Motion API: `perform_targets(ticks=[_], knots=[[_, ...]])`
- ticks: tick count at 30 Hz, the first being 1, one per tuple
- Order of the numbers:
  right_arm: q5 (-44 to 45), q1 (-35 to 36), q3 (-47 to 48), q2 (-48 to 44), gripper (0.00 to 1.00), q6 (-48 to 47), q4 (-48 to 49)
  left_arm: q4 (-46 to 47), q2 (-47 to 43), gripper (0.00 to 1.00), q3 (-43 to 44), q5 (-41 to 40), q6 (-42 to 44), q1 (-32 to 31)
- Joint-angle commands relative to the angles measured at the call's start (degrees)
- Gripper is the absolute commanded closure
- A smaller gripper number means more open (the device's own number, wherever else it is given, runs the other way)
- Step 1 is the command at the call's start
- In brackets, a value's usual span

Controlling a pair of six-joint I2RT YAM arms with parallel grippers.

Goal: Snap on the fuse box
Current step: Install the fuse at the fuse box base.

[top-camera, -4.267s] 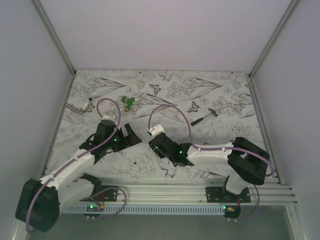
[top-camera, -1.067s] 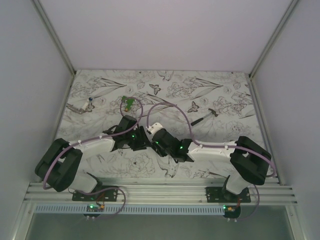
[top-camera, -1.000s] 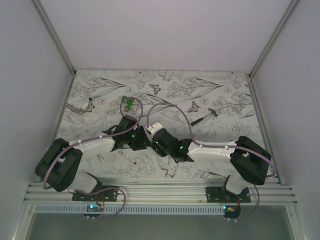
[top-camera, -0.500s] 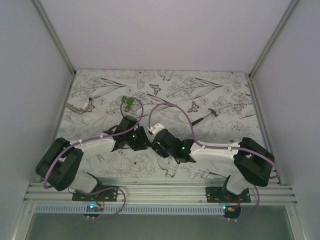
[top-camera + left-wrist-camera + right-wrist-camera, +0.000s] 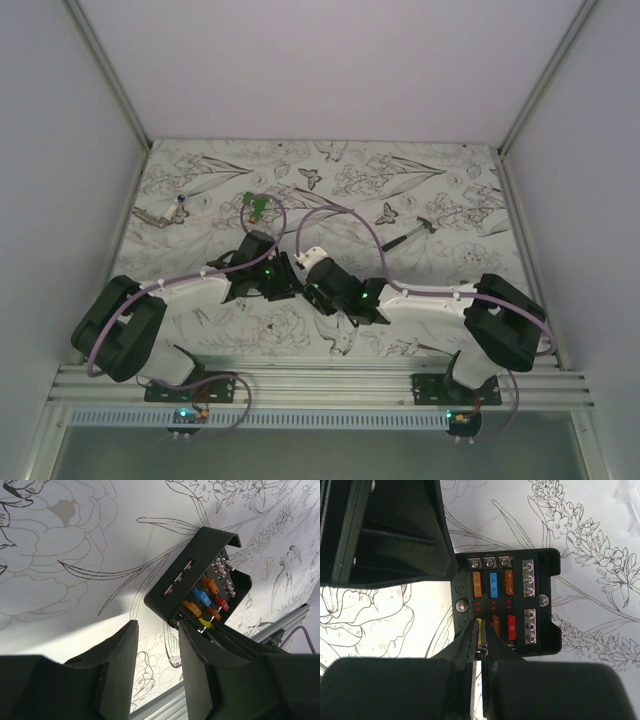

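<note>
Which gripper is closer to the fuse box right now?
Right. The right gripper reaches into the fuse box at one edge, pinching a yellow fuse. The left gripper sits open just beside the box's corner.

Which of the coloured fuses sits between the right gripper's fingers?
The yellow fuse, clamped in the right gripper; the other fuses in the fuse box stand free.

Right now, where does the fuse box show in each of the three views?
Top external: fuse box at centre, a dark shape between the left gripper and right gripper.
Left wrist: right of centre, beyond the fingers.
Right wrist: centre, right gripper shut on its yellow fuse.
Shared: the blue fuse in both wrist views; floral table cover everywhere.
</note>
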Motion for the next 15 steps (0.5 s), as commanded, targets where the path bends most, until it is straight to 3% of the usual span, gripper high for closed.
perform_targets(ticks=[1,6,15], knots=[[-0.3,-0.3,1.2,-2.4,0.91,-0.1,-2.9,0.0,-0.1,0.60,0.8,0.7,0.1,-0.5],[-0.3,-0.3,2.4,-3.7,0.86,0.1,-4.0,-0.1,-0.3,0.59,0.7,0.9,0.0,-0.6],[0.3,-0.3,2.9,-2.9,0.85,0.4,-5.0,-0.1,-0.4,0.59,0.6,1.0,0.1,-0.7]])
